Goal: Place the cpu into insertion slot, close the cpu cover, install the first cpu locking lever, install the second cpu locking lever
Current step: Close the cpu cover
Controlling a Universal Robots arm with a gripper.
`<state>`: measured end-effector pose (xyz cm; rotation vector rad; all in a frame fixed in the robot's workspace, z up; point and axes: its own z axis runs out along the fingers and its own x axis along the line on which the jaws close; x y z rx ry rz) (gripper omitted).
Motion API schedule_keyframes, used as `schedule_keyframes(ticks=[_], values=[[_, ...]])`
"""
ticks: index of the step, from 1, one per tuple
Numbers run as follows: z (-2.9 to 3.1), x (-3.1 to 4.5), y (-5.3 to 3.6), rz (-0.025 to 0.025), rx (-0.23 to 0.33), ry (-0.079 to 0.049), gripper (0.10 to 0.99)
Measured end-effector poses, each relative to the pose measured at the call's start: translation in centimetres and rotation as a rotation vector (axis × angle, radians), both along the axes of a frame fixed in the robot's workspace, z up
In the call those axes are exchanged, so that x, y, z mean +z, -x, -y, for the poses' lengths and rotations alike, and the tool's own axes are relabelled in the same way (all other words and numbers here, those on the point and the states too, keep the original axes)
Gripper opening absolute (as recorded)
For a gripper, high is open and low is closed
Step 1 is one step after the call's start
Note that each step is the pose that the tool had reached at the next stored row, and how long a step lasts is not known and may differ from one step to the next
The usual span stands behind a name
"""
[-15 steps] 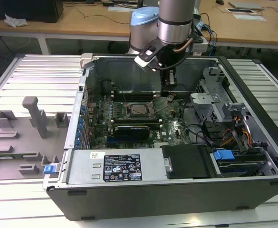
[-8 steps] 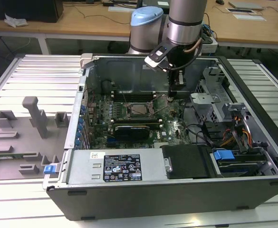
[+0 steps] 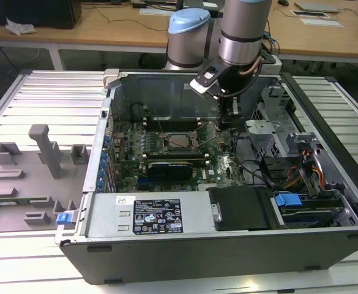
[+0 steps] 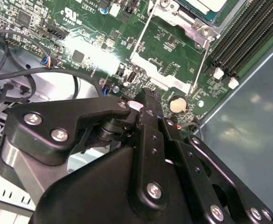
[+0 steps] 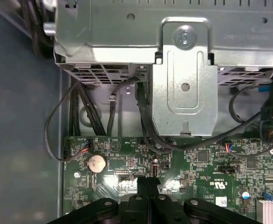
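Observation:
The insertion slot [image 3: 177,140] sits mid-motherboard in the open case, its centre pale and shiny. In the second wrist view the cpu [image 4: 210,4] lies in it, grey-faced with a green rim, and the silvery cpu cover [image 4: 188,27] stands open beside it. Thin metal lever rods [image 4: 143,31] run along two sides of the socket; I cannot tell whether they are latched. My gripper [image 3: 227,122] hangs just above the board, off the socket's side on the exterior view's right. Its black fingers [image 5: 148,183] are pressed together, shut on nothing, near a coin battery [image 5: 97,162].
A black graphics card [image 3: 174,165] lies in front of the socket. Memory slots [image 4: 241,37] run beside it. A metal drive cage [image 5: 185,70] and black cables [image 5: 143,107] stand close to the gripper. A grey fixture tray [image 3: 26,177] lies outside the case on the exterior view's left.

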<state>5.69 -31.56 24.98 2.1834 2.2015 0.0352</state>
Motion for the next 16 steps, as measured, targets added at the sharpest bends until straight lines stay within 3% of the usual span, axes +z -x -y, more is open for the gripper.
schedule_keyframes(ticks=[3, 7, 8, 9, 10, 11, 13, 14, 15, 16], values=[[0.0, -0.47, -0.01, -0.0011, 0.0, 0.0, 0.106], [0.0, -0.51, -0.01, -0.0013, 0.0, 0.0, 0.106], [0.0, -0.52, -0.01, -0.0033, 0.0, 0.0, 0.106], [0.0, -0.54, -0.02, -0.0124, 0.0, 0.0, 0.106], [0.0, -0.55, -0.02, -0.0269, 0.0, 0.0, 0.106], [0.0, -0.56, -0.04, -0.0537, 0.0, 0.0, 0.106], [0.0, -0.58, -0.08, -0.0917, 0.0, 0.0, 0.106], [0.0, -0.6, -0.09, -0.1195, 0.0, 0.0, 0.106], [0.0, -0.62, -0.12, -0.1522, 0.0, 0.0, 0.106], [0.0, -0.63, -0.14, -0.1744, 0.0, 0.0, 0.106]])
